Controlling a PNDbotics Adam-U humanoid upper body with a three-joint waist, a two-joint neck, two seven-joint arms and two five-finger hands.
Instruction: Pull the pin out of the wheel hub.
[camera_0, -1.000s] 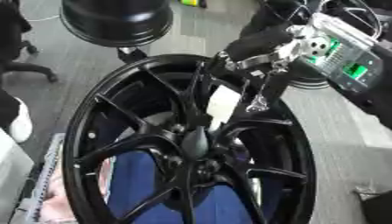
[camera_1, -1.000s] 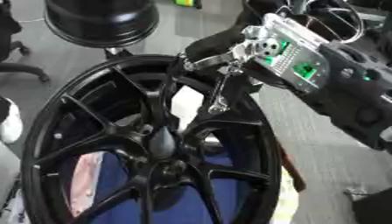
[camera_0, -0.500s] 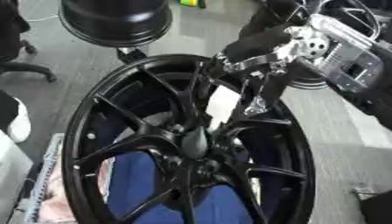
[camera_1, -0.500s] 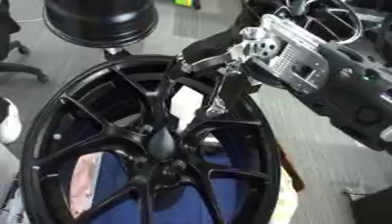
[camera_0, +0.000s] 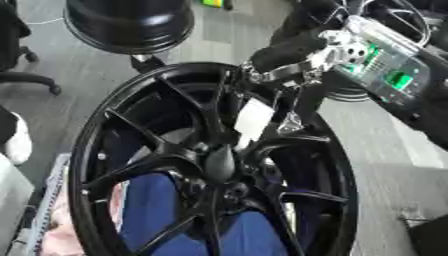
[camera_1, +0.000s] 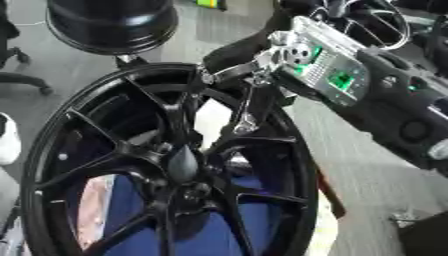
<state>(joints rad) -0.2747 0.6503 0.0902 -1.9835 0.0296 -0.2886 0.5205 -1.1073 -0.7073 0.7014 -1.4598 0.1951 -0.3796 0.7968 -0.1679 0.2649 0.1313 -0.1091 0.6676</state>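
My right hand (camera_1: 262, 75) comes in from the top right. It hangs over the top part of the big black wheel hub (camera_0: 210, 165). My arm is black, with a see-through cover (camera_1: 328, 67) where green lights shine inside. My fingers (camera_1: 249, 107) point down between the spokes, close to the rim on the upper right. They look long and thin, with silver bits. I cannot tell if they are pinching something or are just held around it, because the dark spokes are all around them. I cannot pick out the pin for sure. A small white block with a thin stem sits between my fingers, between two spokes. My left hand does not show.

The wheel hub fills most of what I see and leans a bit. Its dark round middle cap (camera_0: 219, 162) is below my fingers. Through the gaps in the spokes I see something blue (camera_0: 157, 210) underneath, and a bit of pink (camera_0: 57, 235) at the lower left. The floor (camera_0: 70, 65) is grey. Another black round thing (camera_1: 109, 22) stands behind the wheel at the top left
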